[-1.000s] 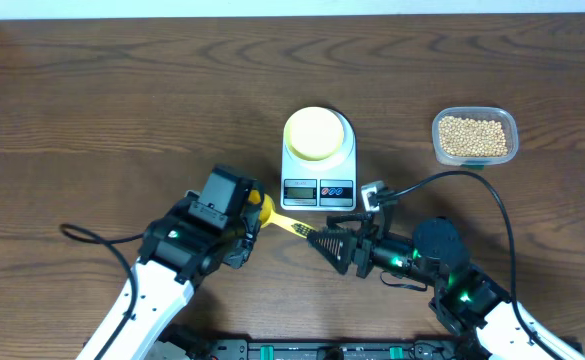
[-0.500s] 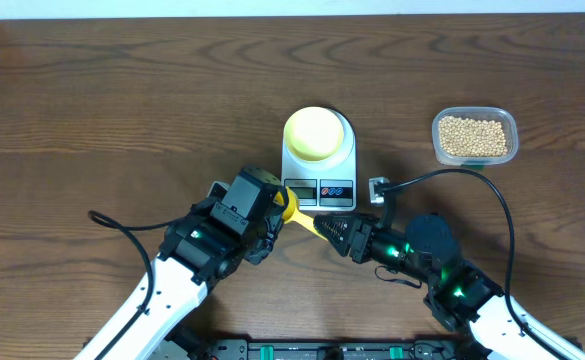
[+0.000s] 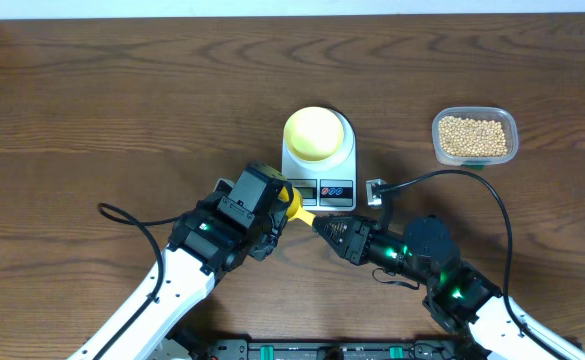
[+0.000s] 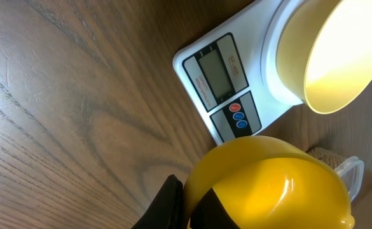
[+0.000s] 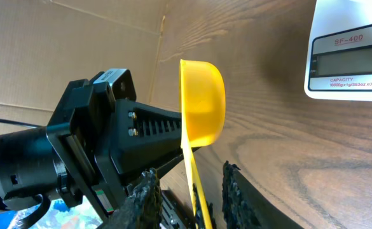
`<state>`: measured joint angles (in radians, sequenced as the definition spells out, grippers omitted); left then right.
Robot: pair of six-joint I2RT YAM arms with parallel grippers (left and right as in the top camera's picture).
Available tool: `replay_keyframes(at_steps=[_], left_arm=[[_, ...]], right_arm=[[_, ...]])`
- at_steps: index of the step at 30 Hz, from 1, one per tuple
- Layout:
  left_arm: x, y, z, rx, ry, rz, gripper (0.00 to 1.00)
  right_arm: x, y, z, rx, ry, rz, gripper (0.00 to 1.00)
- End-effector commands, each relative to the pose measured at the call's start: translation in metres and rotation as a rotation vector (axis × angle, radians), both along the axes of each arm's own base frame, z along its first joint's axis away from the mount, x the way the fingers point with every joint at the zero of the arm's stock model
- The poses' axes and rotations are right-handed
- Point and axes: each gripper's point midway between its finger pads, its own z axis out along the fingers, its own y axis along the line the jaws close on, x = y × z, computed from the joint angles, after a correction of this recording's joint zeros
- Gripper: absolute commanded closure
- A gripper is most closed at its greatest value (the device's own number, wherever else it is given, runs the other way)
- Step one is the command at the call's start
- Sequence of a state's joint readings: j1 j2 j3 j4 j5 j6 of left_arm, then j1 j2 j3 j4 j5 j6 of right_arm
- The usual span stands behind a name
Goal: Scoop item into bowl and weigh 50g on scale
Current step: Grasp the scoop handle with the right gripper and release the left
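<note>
My left gripper (image 3: 280, 207) is shut on the cup end of the bright yellow scoop (image 3: 297, 212), held just in front of the white scale (image 3: 319, 188). In the left wrist view the fingers (image 4: 192, 207) clamp the scoop's cup (image 4: 268, 184). My right gripper (image 3: 324, 227) is open, its fingers (image 5: 189, 191) on either side of the scoop's thin handle (image 5: 195, 181), with a gap on each side. The pale yellow bowl (image 3: 312, 133) stands empty on the scale. The beans (image 3: 474, 137) lie in the clear container at the back right.
The clear container (image 3: 475, 118) stands right of the scale. A black cable (image 3: 452, 178) loops from the right arm over the table. The scale's display (image 4: 217, 76) faces the arms. Cardboard (image 5: 77, 38) shows behind the left arm.
The left arm has carried the scoop right and back, up to the scale's front edge. The right gripper has partly closed and now has the handle between its fingers.
</note>
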<state>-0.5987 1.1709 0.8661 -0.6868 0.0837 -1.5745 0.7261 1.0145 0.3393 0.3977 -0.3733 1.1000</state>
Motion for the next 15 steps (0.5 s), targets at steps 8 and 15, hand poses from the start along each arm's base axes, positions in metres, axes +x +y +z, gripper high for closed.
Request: replay_keyframes(at_steps=[8,15], left_arm=[[-0.003,-0.015,0.007,-0.034,-0.007,-0.03,0.93],[-0.005,-0.017,0.007,-0.033,-0.006,-0.041,0.93]], right_arm=[[0.0,0.004,0.008,0.013,-0.012,0.006,0.83],[0.0,0.004,0.008,0.013,-0.012,0.006,0.9]])
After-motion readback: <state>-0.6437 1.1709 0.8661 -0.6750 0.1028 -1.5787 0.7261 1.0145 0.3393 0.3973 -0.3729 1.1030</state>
